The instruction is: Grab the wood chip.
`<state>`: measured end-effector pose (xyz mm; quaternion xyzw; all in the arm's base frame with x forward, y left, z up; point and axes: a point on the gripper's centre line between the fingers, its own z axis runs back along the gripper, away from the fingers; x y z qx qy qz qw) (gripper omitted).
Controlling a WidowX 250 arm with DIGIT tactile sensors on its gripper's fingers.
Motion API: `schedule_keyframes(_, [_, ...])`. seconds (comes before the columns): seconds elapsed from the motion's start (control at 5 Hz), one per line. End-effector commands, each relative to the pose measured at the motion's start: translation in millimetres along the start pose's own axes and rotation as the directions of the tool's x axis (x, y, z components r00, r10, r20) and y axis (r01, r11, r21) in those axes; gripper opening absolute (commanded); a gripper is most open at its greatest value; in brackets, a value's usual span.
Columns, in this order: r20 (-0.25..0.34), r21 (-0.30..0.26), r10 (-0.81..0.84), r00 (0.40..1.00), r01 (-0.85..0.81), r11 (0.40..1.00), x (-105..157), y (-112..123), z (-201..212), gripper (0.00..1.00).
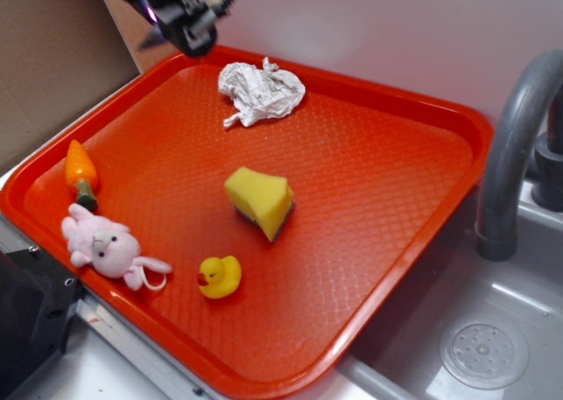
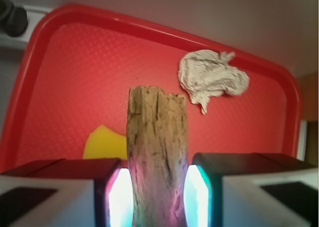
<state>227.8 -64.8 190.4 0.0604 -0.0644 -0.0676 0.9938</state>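
Note:
The wood chip (image 2: 157,142) is a rough brown-grey piece that stands up between my two lit pads in the wrist view. My gripper (image 2: 158,189) is shut on it, one pad against each side. In the exterior view my gripper (image 1: 186,26) hangs high over the far left corner of the red tray (image 1: 422,233). A dark pointed tip (image 1: 151,39) sticks out beside it, which looks like the chip's end.
On the tray lie crumpled white paper (image 1: 260,92), a yellow sponge wedge (image 1: 259,201), a yellow rubber duck (image 1: 220,277), a pink plush bunny (image 1: 106,246) and a toy carrot (image 1: 81,171). A grey faucet (image 1: 510,145) and sink (image 1: 484,352) stand at the right.

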Motion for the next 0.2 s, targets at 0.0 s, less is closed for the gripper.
schedule_keyframes(0.0, [0.053, 0.022, 0.13, 0.99, -0.132, 0.991, 14.9, 14.3, 13.3, 0.0])
